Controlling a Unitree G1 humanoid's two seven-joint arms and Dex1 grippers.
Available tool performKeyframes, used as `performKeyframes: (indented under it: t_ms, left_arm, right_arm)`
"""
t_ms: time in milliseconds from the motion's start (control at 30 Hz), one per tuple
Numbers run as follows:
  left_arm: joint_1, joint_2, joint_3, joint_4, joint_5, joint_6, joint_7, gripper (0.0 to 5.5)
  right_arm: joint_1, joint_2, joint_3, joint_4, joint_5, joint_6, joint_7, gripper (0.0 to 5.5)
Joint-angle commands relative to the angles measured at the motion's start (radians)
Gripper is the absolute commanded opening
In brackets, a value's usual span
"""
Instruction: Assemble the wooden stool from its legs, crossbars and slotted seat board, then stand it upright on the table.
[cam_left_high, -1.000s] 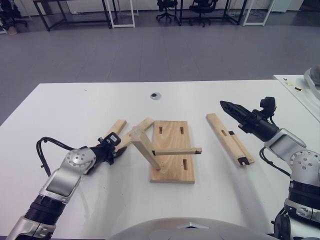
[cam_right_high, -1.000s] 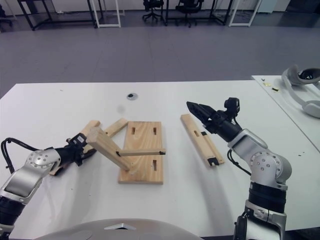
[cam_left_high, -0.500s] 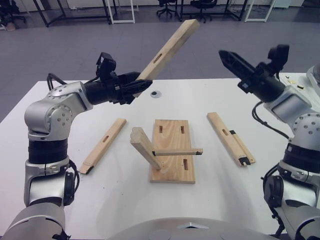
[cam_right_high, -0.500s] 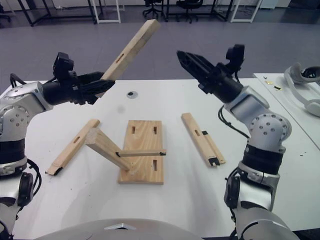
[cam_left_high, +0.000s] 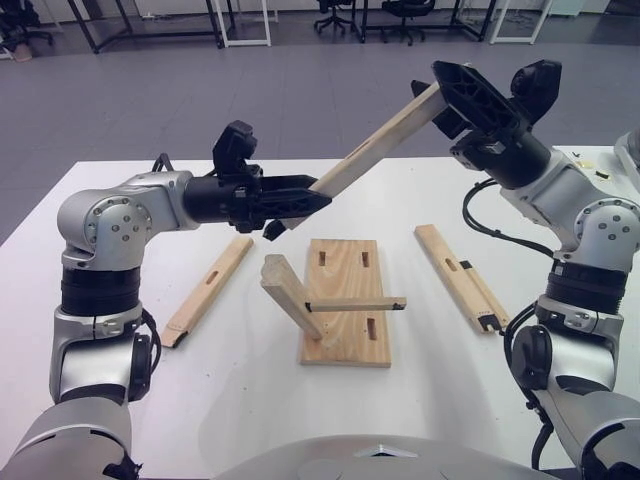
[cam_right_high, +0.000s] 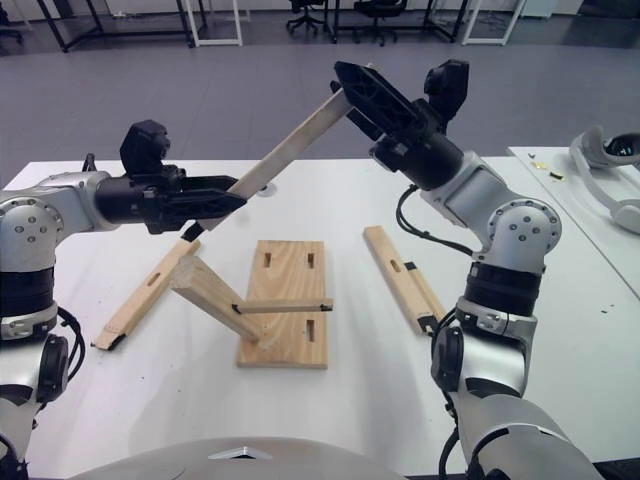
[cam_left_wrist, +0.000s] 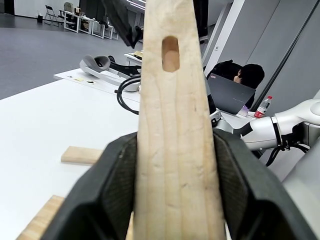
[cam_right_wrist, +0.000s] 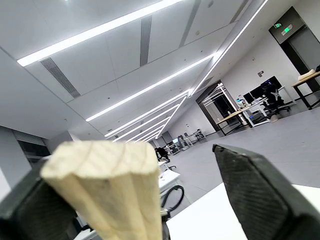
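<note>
My left gripper (cam_left_high: 305, 197) is shut on the lower end of a slotted wooden leg (cam_left_high: 375, 150), held in the air slanting up and to the right over the table. My right gripper (cam_left_high: 443, 95) is open, its fingers on either side of that leg's upper end (cam_right_wrist: 105, 185); one finger (cam_right_wrist: 255, 200) stands clear of the wood. The slotted seat board (cam_left_high: 350, 262) lies flat at table centre. A second leg (cam_left_high: 290, 297) leans in one of its slots with a thin crossbar (cam_left_high: 355, 302) sticking out to the right.
A loose slotted leg (cam_left_high: 207, 290) lies left of the board. Another leg with a crossbar beside it (cam_left_high: 455, 275) lies to the right. A white headset (cam_right_high: 610, 190) rests on the neighbouring table at far right.
My left gripper lifted a leg off the table and swung it toward the right. My right gripper rose and came around the leg's upper end.
</note>
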Motion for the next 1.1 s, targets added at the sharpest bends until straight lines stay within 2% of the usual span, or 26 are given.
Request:
performKeyframes:
  t_ms: [33,233,267,433,500,533,667,700,867,1000,1100]
  left_arm:
    - [-0.007,0.014,0.001,-0.014,-0.009,0.001,-0.01,2.09]
    - [-0.013,0.008,-0.003,-0.012,-0.005,-0.002,-0.005,2.09]
    - [-0.011,0.006,-0.005,-0.015,-0.006,0.0,-0.004,2.09]
    - [0.001,0.0,-0.009,-0.027,-0.002,0.001,0.01,2.09]
    - [0.004,-0.013,-0.011,-0.01,0.053,-0.052,0.047,2.09]
    - [0.005,-0.013,-0.018,0.009,0.08,-0.068,0.06,2.46]
    - [0.054,0.006,-0.018,0.041,0.149,-0.143,0.064,3.24]
    - [0.076,0.014,-0.009,0.046,0.169,-0.169,0.063,3.26]
    - [0.257,0.052,0.14,0.064,0.215,-0.287,0.108,3.26]
    - [0.415,0.024,0.252,-0.041,0.185,-0.331,0.167,3.26]
    - [0.452,0.011,0.291,-0.075,0.168,-0.346,0.201,3.26]
  right_arm:
    - [-0.012,-0.029,-0.005,-0.002,0.048,0.034,0.01,3.55]
    - [0.03,-0.053,0.011,-0.013,0.033,0.05,0.054,2.2]
    - [0.034,-0.056,0.016,-0.017,0.025,0.05,0.06,2.11]
    - [0.019,-0.071,0.02,0.003,0.012,0.047,0.064,2.11]
    - [0.014,-0.091,0.039,-0.002,-0.025,0.044,0.087,2.11]
    - [0.006,-0.102,0.051,-0.004,-0.047,0.042,0.098,2.11]
    - [-0.055,-0.15,0.095,0.012,-0.16,0.017,0.159,2.09]
    - [-0.071,-0.172,0.105,0.021,-0.197,0.01,0.182,2.09]
    - [-0.008,-0.354,0.163,-0.055,-0.389,-0.043,0.403,2.09]
    - [0.13,-0.455,0.12,-0.178,-0.376,-0.022,0.561,2.09]
    - [0.227,-0.485,0.061,-0.271,-0.35,-0.02,0.586,2.09]
